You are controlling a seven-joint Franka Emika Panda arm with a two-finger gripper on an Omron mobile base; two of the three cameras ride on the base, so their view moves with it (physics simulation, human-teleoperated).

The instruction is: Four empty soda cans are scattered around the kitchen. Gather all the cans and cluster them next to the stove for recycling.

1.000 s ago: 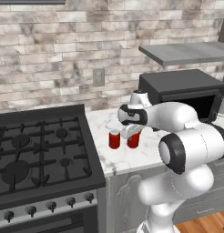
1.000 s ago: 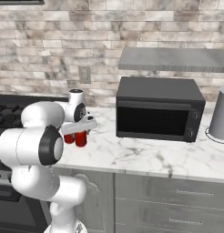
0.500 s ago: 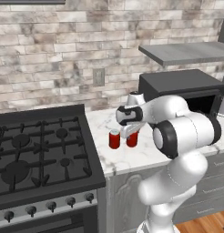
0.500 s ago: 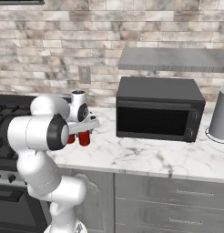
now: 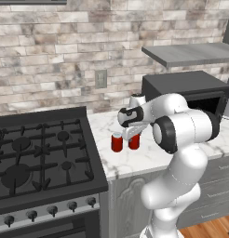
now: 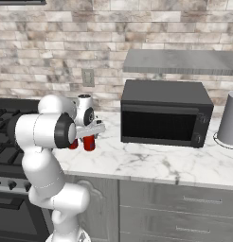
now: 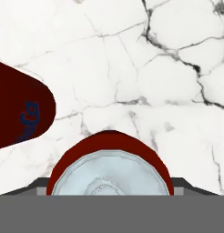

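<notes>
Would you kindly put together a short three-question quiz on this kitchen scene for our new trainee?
1. True or false: two red soda cans stand on the marble counter just right of the stove.
2. Which can is the claw directly above? A) the one nearer the stove B) the one nearer the microwave C) neither
3. Fill in: in the hand view, the can beneath the claw shows its silvery ____.

Key: 1 true. 2 B. 3 top.
</notes>
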